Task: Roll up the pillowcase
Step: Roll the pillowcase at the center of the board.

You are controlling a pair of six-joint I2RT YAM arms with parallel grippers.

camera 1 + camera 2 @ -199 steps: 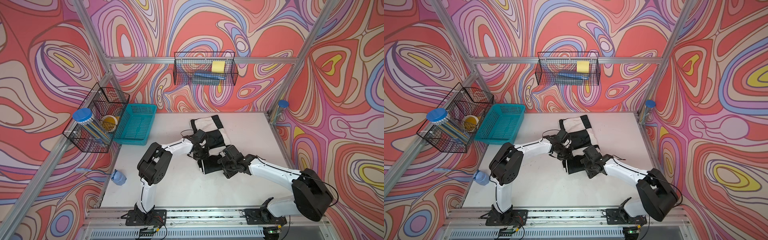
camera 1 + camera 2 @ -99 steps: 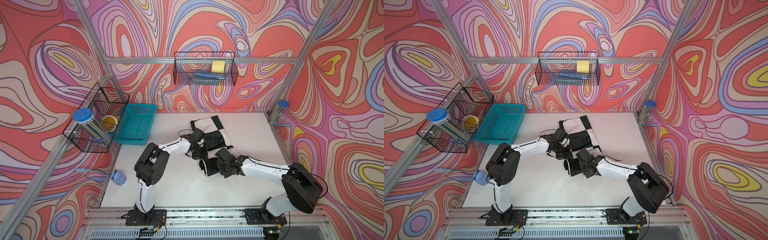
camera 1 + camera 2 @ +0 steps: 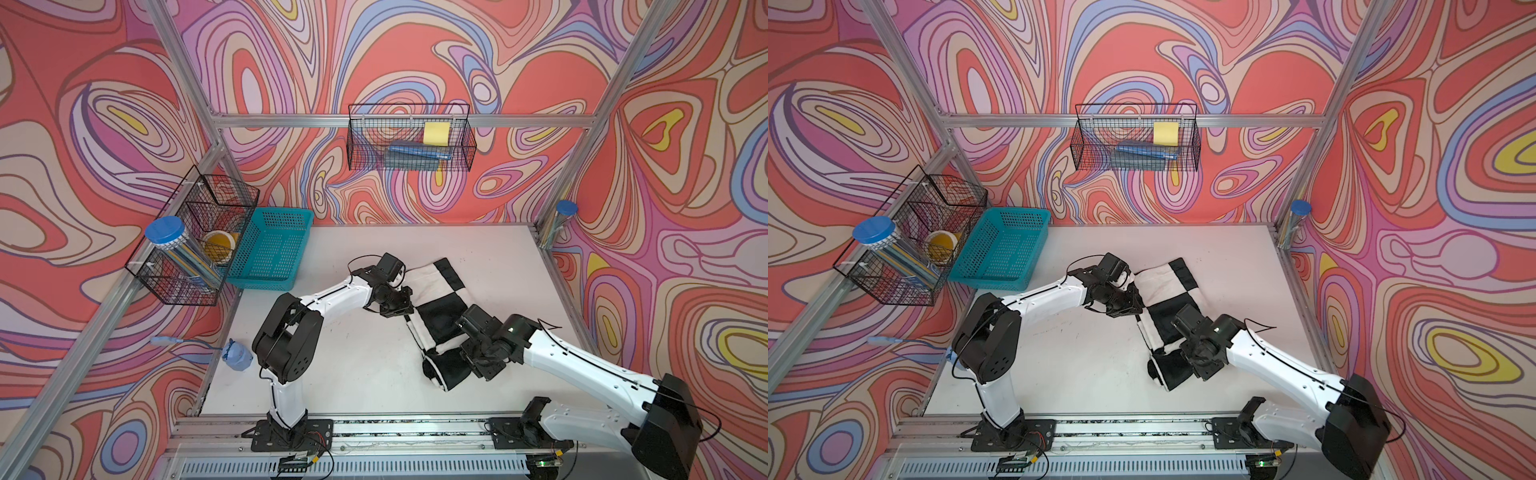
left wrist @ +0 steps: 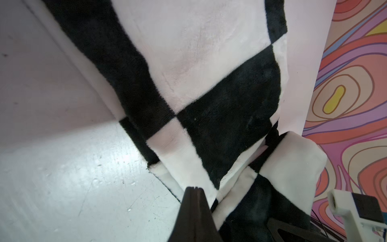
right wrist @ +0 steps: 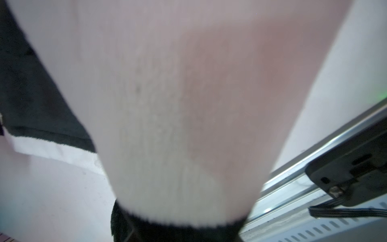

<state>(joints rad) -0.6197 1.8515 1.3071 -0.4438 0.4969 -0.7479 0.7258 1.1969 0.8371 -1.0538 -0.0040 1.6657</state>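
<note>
The black and white checkered pillowcase [image 3: 440,316] [image 3: 1167,307] lies on the white table, flat at its far end and wound into a thick roll [image 3: 446,368] at its near end. My left gripper [image 3: 397,309] [image 4: 193,188] is shut with nothing between its fingers, its tip hovering just above the pillowcase's white left edge [image 4: 209,62]. My right gripper [image 3: 473,361] [image 3: 1196,359] sits on the right end of the roll. In the right wrist view the plush roll [image 5: 178,104] fills the picture and runs down into the jaws, hiding the fingers.
A teal plastic basket [image 3: 270,253] stands at the back left beside a wire rack [image 3: 195,245] with a blue-lidded jar. Another wire basket [image 3: 411,141] hangs on the back wall. A blue object [image 3: 237,355] lies off the table's left edge. The metal rail [image 3: 395,428] runs along the front.
My right gripper has pulled back toward the front right, and the roll and the whole pillowcase have slid nearer with it. The left gripper has hardly moved.
</note>
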